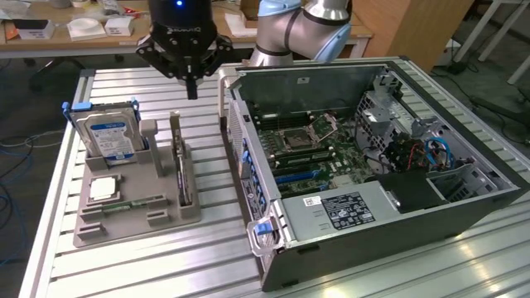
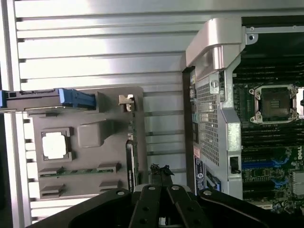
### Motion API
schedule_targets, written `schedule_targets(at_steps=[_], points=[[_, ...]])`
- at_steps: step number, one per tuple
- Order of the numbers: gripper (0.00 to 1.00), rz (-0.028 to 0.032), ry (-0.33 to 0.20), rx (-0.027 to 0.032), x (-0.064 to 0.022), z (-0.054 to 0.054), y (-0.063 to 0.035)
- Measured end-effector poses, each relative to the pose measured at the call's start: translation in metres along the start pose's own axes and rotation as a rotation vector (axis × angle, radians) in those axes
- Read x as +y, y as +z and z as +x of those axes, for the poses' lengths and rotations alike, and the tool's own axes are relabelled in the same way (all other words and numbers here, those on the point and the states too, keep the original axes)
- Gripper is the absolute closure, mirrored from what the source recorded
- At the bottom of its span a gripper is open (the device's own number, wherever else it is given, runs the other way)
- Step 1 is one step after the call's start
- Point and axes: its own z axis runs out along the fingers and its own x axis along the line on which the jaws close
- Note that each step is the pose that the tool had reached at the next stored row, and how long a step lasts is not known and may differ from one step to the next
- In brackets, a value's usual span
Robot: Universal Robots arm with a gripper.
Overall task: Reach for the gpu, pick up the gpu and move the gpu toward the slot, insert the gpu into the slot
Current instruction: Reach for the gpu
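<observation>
Closest to the wrist lens: black linkages of the gripper (image 2: 160,176), fingers pressed together, clamping nothing. Hangs in the air over the slatted metal surface (image 1: 124,273), tip pointing down, between the grey holder (image 1: 136,214) and the rear corner of the open computer case (image 1: 373,230). Higher than the gpu (image 1: 180,171) and clear of it, no contact.

Same gpu parked on edge in a groove of the grey holder, upright, silver bracket end toward the far side of the exterior view, green board thin as a line from the wrist view. Sharing the holder, toward the exterior view's left: hard drive (image 1: 109,133) with a blue label, standing upright in a blue-edged caddy; square silver processor (image 1: 105,188) lying flat in its recess; narrow green memory stick (image 1: 133,203) standing on its long edge just beside the processor.

On the exterior view's right, computer case lying on its side, side panel off, motherboard exposed. Bright-blue slot (image 1: 298,176) on that board, nearer the exterior camera than the black connector strips and the square processor socket (image 1: 296,139). Not yet filled by the gpu, and well apart from it, with the perforated case wall between the two.
</observation>
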Motion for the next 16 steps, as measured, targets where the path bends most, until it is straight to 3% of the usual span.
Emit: schedule_targets(at_steps=[11,16], points=[[0.90,0.0001,0.000,0.0006,-0.0031,0.041,0.0002],[0.90,0.0000,0.000,0.0008,-0.0034,0.045,0.0003]])
